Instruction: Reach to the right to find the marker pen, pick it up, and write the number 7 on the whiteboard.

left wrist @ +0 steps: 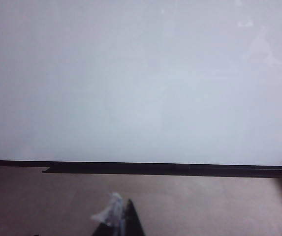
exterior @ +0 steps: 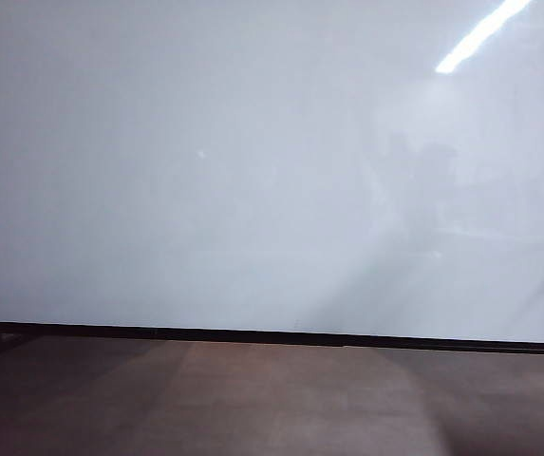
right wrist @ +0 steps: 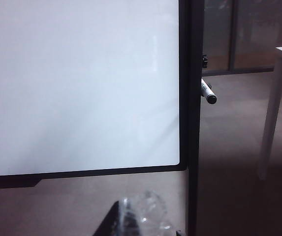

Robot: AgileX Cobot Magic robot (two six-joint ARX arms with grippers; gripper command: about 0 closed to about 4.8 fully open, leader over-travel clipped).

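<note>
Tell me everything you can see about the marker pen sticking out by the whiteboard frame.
The marker pen shows only in the right wrist view. It is a slim, short pen with a pale barrel bearing dark print and a black rounded end. It juts out from behind the black frame at the whiteboard's outer side edge, tilted slightly downward, above the floor. What holds it is hidden behind the frame. Neither gripper touches it; the right gripper sits well below it.

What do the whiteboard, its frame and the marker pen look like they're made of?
The whiteboard looks like glossy coated board, since it mirrors a bright light streak and dim shapes. Its frame looks like matte black metal or plastic; which one is unclear. The marker pen, sticking out beside the frame, seems to be pale plastic with a black end. Left gripper and right gripper sit low, touching nothing.
</note>
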